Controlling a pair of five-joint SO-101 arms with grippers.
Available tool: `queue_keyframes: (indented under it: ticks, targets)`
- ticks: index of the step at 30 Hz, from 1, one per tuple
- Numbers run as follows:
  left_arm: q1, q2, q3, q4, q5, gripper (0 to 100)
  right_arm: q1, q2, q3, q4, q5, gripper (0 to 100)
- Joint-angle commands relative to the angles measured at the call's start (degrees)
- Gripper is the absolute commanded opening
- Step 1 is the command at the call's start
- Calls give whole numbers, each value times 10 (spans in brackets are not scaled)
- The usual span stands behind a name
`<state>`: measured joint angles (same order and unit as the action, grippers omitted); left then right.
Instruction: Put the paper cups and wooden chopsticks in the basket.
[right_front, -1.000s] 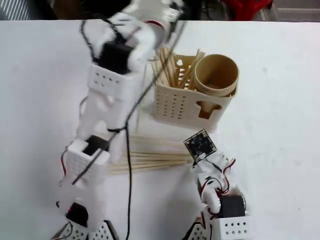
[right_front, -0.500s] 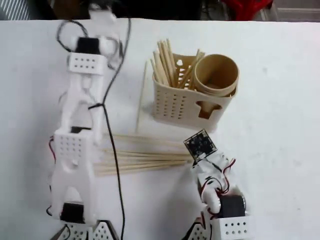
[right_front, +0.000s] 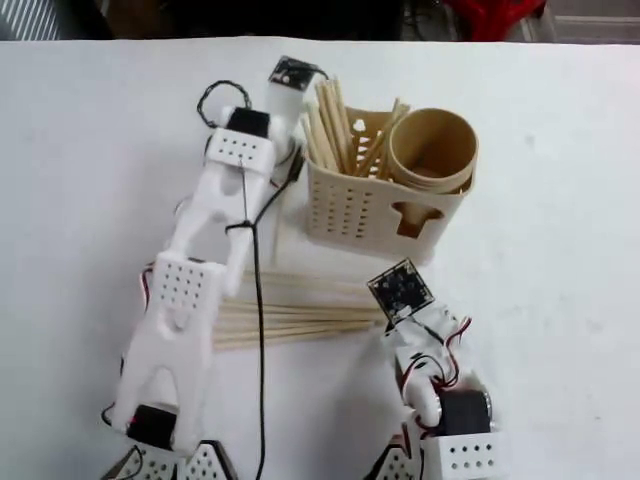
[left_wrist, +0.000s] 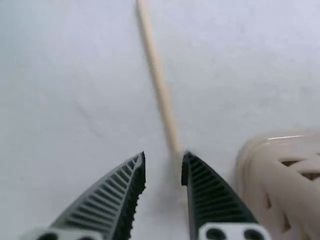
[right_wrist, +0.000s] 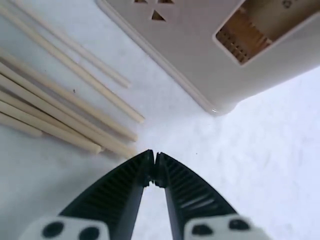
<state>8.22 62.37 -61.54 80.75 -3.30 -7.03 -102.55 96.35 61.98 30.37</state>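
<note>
A cream basket (right_front: 350, 210) stands mid-table with several wooden chopsticks (right_front: 335, 125) upright in it and stacked paper cups (right_front: 432, 150) at its right end. More chopsticks (right_front: 300, 312) lie in a flat bundle in front of it. My left arm (right_front: 235, 160) lies along the basket's left side. My left gripper (left_wrist: 163, 159) is open just over the table, and a single chopstick (left_wrist: 157, 85) runs under the tip of one finger, with the basket wall (left_wrist: 280, 175) beside it. My right gripper (right_wrist: 154, 156) is shut and empty, at the near ends of the loose chopsticks (right_wrist: 70, 117).
The right arm (right_front: 430, 370) rests low at the front, between the bundle and the table edge. A black cable (right_front: 258, 330) hangs along the left arm across the bundle. Bare white table (right_front: 560, 300) spreads to the right and far left.
The left arm swung from above the basket out to the far left, then came back down to the basket's left side by the single chopstick. The right arm stayed still.
</note>
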Motion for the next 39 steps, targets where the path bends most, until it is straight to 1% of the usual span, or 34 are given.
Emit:
queue_keyframes:
  ticks: [1,9,17,19,22,24,26,30,32,35,36,39]
  targets:
    - [14,-7,-9,1,12,139,6,-6,5,-13,2,18]
    - [23,0,-3,0,15,135,6,-6,5,-13,2,18]
    - [16,53,-16,1,11,134,6,-6,5,-13,2,18]
    - [12,58,-34,4,13,111,6,-6,5,-13,2,18]
    - [-4,56,-44,13,16,18,6,-6,5,-13,2,18]
    - [-22,53,-44,18,16,33,6,-6,5,-13,2,18]
    - [-44,52,-46,22,17,23,6,-6,5,-13,2,18]
    - [-87,52,-115,74,17,24,6,-6,5,-13,2,18]
    - [-106,52,-192,120,17,24,6,-6,5,-13,2,18]
    - [-124,52,-341,206,33,24,6,-6,5,-13,2,18]
    - [-127,46,-355,222,36,24,6,-6,5,-13,2,18]
    - [-133,-27,-302,220,36,24,6,-6,5,-14,2,18]
